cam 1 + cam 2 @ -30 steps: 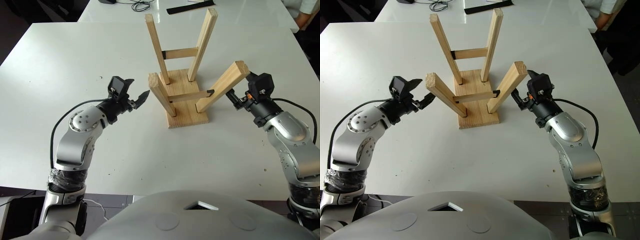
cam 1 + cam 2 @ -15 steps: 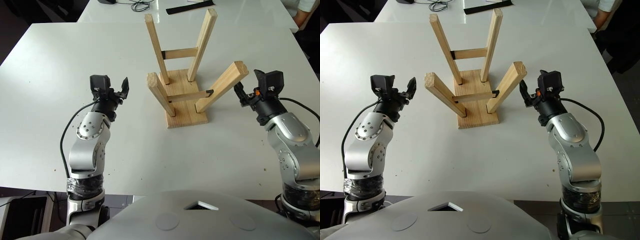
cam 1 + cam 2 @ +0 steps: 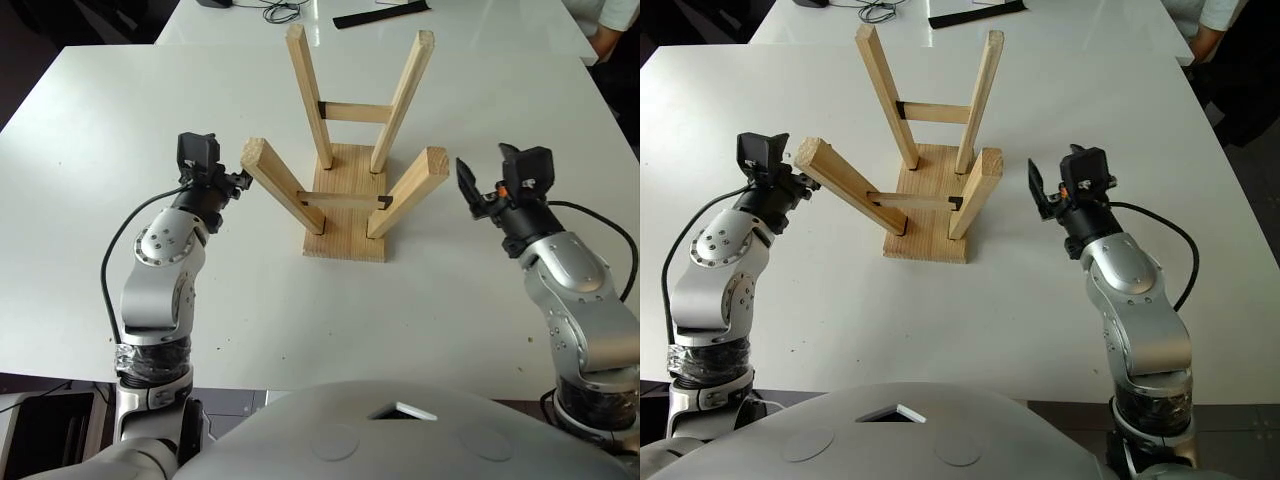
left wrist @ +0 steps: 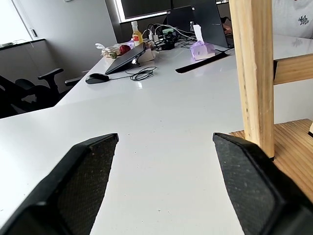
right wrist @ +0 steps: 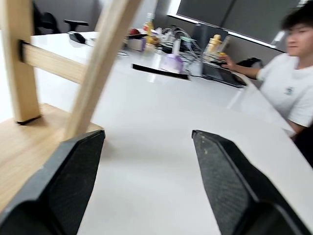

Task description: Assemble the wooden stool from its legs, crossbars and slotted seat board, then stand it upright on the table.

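The wooden stool stands upside down, its slotted seat board (image 3: 345, 232) flat on the white table (image 3: 120, 110) and its legs pointing up. Two far legs (image 3: 310, 95) are joined by a crossbar (image 3: 352, 111). The two near legs splay outward, linked by a lower crossbar (image 3: 340, 199). My left gripper (image 3: 238, 181) is open, just left of the top of the near left leg (image 3: 278, 183), apart from it. In the left wrist view the fingers (image 4: 83, 181) are spread beside a leg (image 4: 254, 73). My right gripper (image 3: 482, 193) is open, a little to the right of the near right leg (image 3: 408, 190).
A second white table stands behind, with a black strip (image 3: 380, 15) and cables (image 3: 280, 10) on it. The table's near edge runs beneath the lower parts of both arms. Bare tabletop lies left and right of the stool.
The stool has slid left and turned a little on the table. My left gripper has moved slightly left and is now beside the near left leg. My right gripper has barely moved, still open.
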